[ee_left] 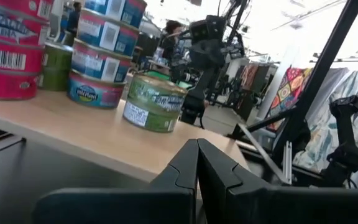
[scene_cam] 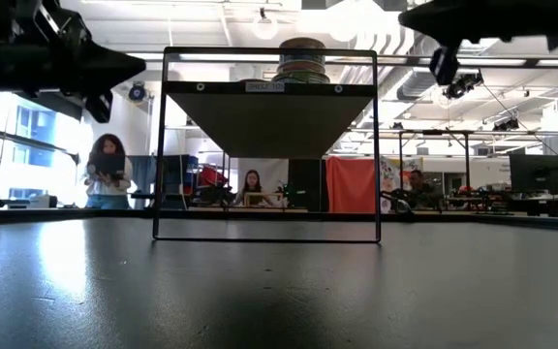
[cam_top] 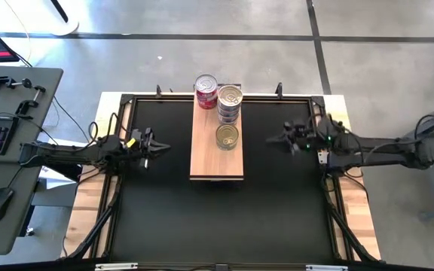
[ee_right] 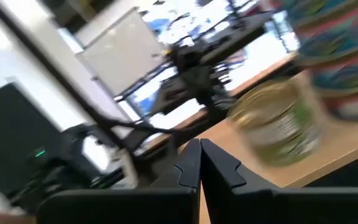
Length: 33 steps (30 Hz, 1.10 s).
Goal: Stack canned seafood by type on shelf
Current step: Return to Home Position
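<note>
Surface: a black mat (cam_top: 217,218) covers our table, with an open lab beyond it.
Shelf: the light-wood shelf (cam_top: 217,164) sits mid-mat, its long axis crosswise to the line between our two grippers.
Tins: a red stack (cam_top: 206,90), a blue-labelled stack (cam_top: 230,102) and the green tuna tins (cam_top: 227,137) share one end.
Relation: the green tins lie between the grippers, nearer the right one.
Left gripper (cam_top: 163,147): apart from the shelf, fingers pressed together, empty, arm stretched level.
Right gripper (cam_top: 273,139): likewise closed on nothing, just off the shelf edge.
Judgement: we think only retreating home remains.
</note>
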Each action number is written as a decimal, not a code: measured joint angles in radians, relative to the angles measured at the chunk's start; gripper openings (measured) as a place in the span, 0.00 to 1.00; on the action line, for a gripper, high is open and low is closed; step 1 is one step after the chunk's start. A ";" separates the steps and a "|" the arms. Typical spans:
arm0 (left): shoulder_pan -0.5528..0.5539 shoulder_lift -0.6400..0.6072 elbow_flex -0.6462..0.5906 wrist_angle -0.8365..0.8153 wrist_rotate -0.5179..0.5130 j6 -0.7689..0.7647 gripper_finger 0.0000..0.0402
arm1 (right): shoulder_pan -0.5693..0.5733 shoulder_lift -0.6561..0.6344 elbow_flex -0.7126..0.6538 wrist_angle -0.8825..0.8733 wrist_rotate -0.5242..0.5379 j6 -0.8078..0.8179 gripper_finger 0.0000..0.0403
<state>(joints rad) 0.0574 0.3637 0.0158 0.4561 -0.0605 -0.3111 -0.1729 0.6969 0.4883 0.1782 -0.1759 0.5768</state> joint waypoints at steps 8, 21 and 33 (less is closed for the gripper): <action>0.000 0.000 0.000 -0.030 0.000 0.000 0.00 | 0.259 -0.215 -0.189 0.089 0.159 -0.024 0.00; 0.000 0.000 0.000 -0.042 0.000 0.000 0.00 | 0.278 -0.527 -0.415 0.079 0.086 -0.185 0.00; 0.000 0.000 0.001 -0.042 0.001 0.000 0.00 | 0.219 -0.551 -0.471 -0.159 0.074 -0.284 0.00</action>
<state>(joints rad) 0.0574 0.3637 0.0166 0.4141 -0.0597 -0.3111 0.0456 0.1462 0.0170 0.0190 -0.1022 0.2925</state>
